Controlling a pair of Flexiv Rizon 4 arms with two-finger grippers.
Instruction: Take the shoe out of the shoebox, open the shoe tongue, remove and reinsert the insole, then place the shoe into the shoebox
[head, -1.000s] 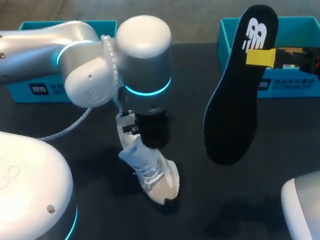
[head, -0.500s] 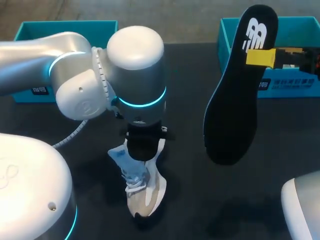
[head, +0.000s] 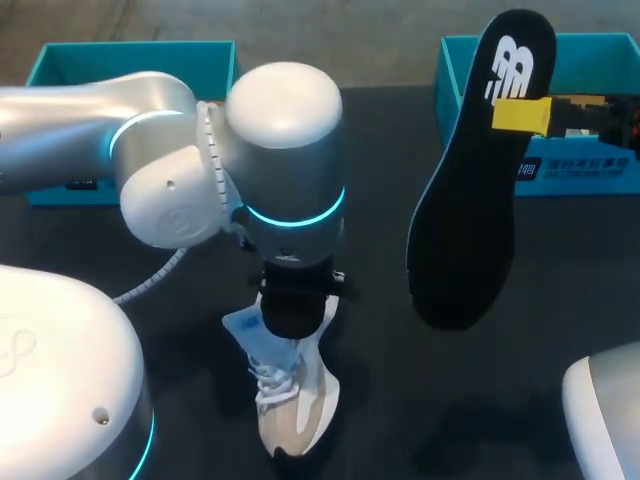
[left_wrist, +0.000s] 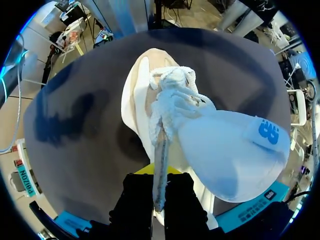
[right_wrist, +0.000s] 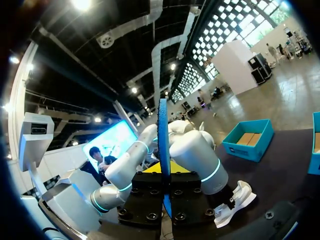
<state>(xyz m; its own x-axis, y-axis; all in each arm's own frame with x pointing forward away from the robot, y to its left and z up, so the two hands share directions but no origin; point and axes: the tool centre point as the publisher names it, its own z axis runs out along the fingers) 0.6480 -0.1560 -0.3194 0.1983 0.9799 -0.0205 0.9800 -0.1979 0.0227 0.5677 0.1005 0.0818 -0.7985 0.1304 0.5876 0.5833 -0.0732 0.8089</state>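
- Black table (head: 390, 130) lay under both arms, with the hall's bustle well beyond its edges.
- On the left gripper (left_wrist: 160, 192), the dark fingers (left_wrist: 136, 202) stood close together. They pinched a thin edge of the shoe's upper from both sides, and a sliver of yellow tip showed just ahead of them.
- From those fingers the shoe (left_wrist: 145, 100), white and beige, stretched away with its laces bunched along the middle.
- From above, the shoe sat toward the table's near middle with its toe pointing at the near edge, well apart from both boxes. I couldn't tell whether its sole sat flat.
- Its pale tongue (left_wrist: 230, 155) was folded right out to one side, leaving the shoe's mouth wide open.
- On the right gripper (right_wrist: 163, 187), the fingers (right_wrist: 147, 195) were pressed onto the insole between them. One yellow tip lay flat against the insole's face in the head view.
- That black insole (head: 465, 220) hung upright in the air over the table's right side, gripped near its upper end, which carried a white logo. From the right wrist it showed edge-on.
- A teal left box (head: 130, 55) stood at the table's far left.
- A teal right box (head: 585, 170) stood at the far right, behind the hanging insole.
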